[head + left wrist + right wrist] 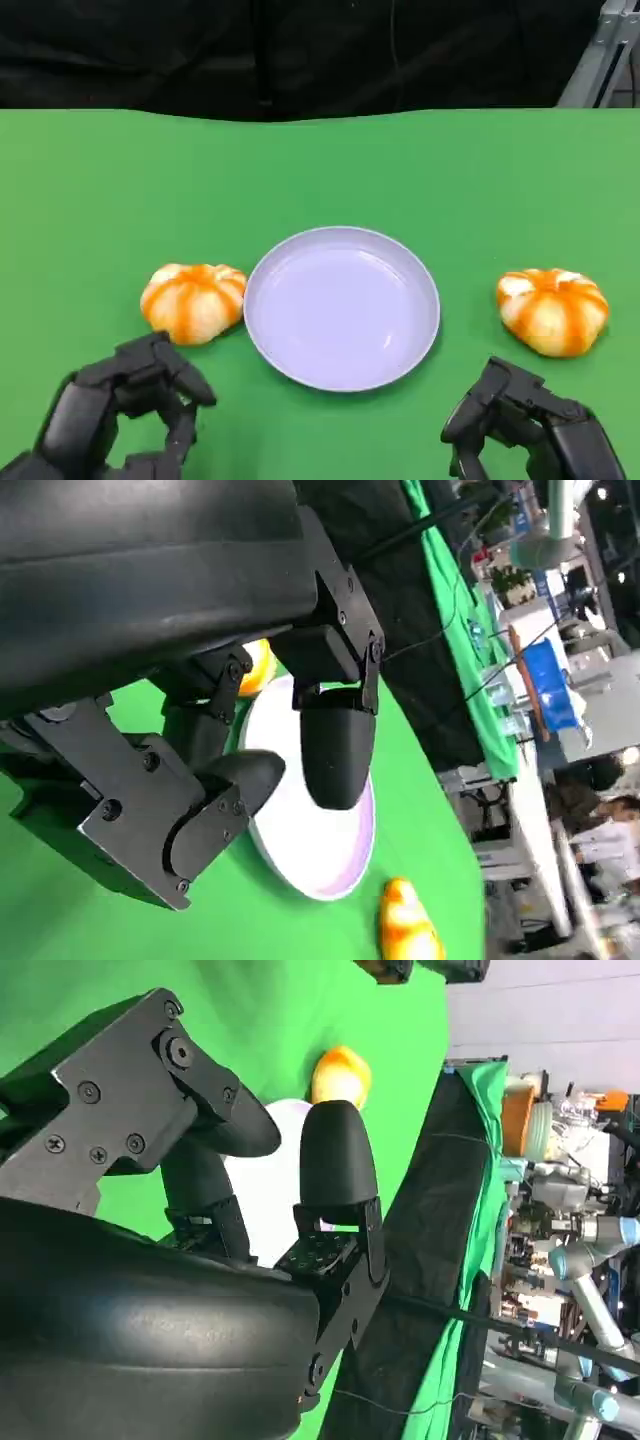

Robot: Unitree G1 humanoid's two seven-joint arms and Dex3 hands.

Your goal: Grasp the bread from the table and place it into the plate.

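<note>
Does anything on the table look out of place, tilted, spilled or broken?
Nothing stands out. The plate lies flat between two whole breads, one on its left, one on its right. Both hands hold nothing.

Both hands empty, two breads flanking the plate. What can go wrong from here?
1. The left bread sits against the plate rim, so the left hand may nudge the plate when its fingers close.
2. The right bread looks rounded and might roll from the right hand.
3. Both hands may collide if they later reach over the plate together.
</note>
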